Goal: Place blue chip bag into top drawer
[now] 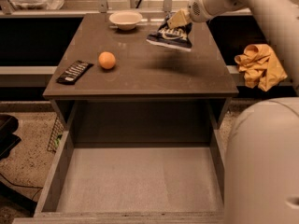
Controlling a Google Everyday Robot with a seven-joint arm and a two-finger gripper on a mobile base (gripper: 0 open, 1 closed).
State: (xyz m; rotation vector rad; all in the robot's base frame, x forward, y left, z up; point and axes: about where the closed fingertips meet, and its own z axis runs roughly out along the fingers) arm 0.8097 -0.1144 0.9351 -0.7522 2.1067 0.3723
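Note:
The blue chip bag is dark blue with white lettering. It hangs tilted a little above the back right of the brown table, with its shadow on the tabletop below. My gripper sits at the bag's upper edge and is shut on it, with the white arm reaching in from the upper right. The top drawer is pulled out under the table's front edge. It is wide and grey, and nothing lies on its flat bottom.
An orange ball and a flat black packet lie on the table's left side. A white bowl stands at the back. A yellow cloth lies to the right of the table. My white body fills the lower right.

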